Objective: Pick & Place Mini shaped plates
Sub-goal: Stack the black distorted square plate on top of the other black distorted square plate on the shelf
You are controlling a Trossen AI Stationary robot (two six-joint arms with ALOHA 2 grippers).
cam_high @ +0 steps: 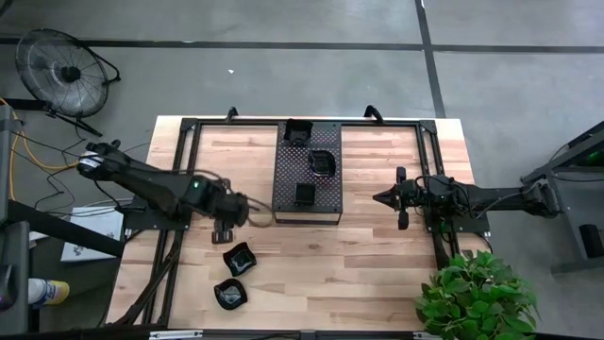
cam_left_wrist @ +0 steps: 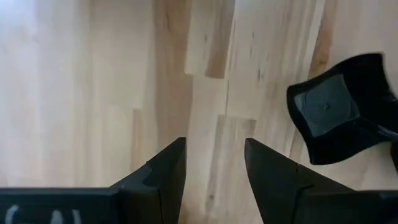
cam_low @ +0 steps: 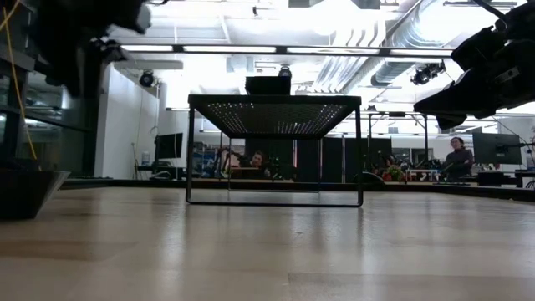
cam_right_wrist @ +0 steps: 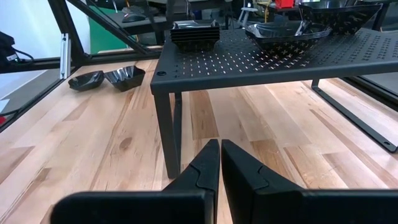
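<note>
Two mini shaped plates (cam_high: 239, 259) lie near-side of the left gripper (cam_high: 253, 210), whose spread fingers (cam_left_wrist: 163, 175) grasp nothing; right gripper (cam_high: 379, 198), clenched empty, waits right of the tray (cam_high: 283, 179).

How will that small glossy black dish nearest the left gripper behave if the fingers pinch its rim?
The small glossy black dish looks moulded and stiff, so it should hold its shape. Its shiny surface may let it slip between the fingers. It looks thin and shallow, so it is probably light and may skid on the wooden table if nudged.

Glossy black mini shaped plates (cam_high: 239, 258), perforated black tray (cam_high: 307, 170), pale wood table (cam_high: 377, 255).
</note>
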